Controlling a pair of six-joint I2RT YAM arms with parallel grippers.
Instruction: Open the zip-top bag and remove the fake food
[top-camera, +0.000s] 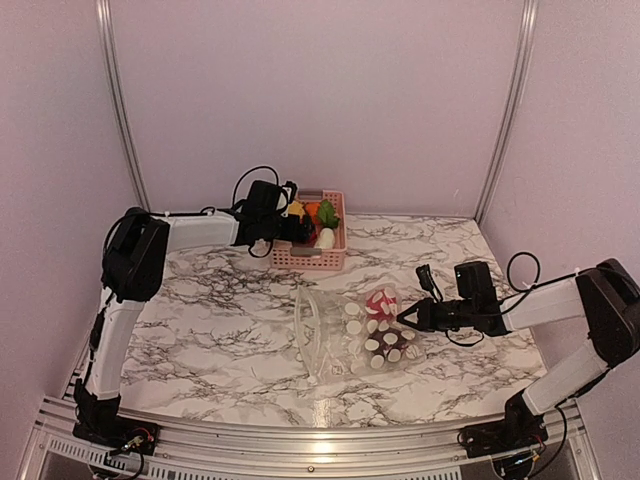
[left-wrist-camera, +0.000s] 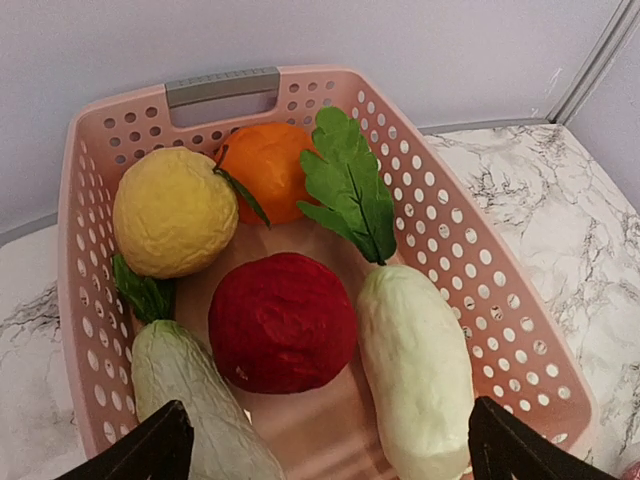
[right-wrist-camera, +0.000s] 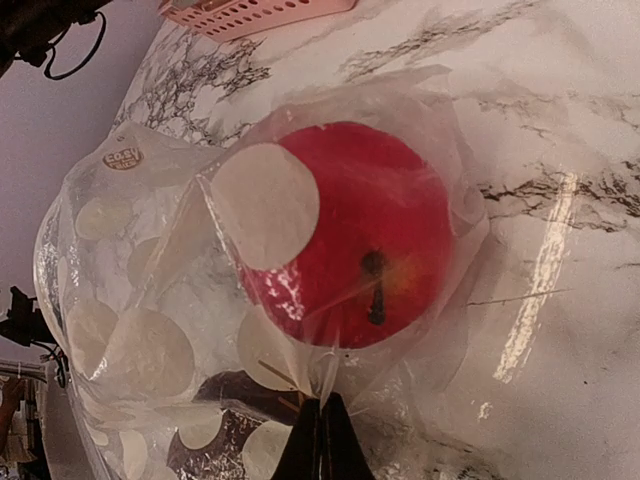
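Note:
The zip-top bag (top-camera: 350, 335), clear with white dots, lies on the marble table, its mouth to the left. Inside it are a red apple (right-wrist-camera: 350, 235) and a dark brown piece (right-wrist-camera: 215, 400). My right gripper (top-camera: 403, 320) is shut on a pinch of the bag's plastic (right-wrist-camera: 322, 385) at its right end. My left gripper (top-camera: 300, 230) is open and empty over the pink basket (left-wrist-camera: 500, 300). The basket holds a yellow fruit (left-wrist-camera: 172, 210), an orange one (left-wrist-camera: 265, 170), a red one (left-wrist-camera: 282, 320) and two white leafy vegetables (left-wrist-camera: 415, 365).
The pink basket (top-camera: 310, 258) stands at the back of the table against the wall. Metal frame posts (top-camera: 505, 110) rise at both back corners. Marble tabletop (top-camera: 200, 320) lies around the bag.

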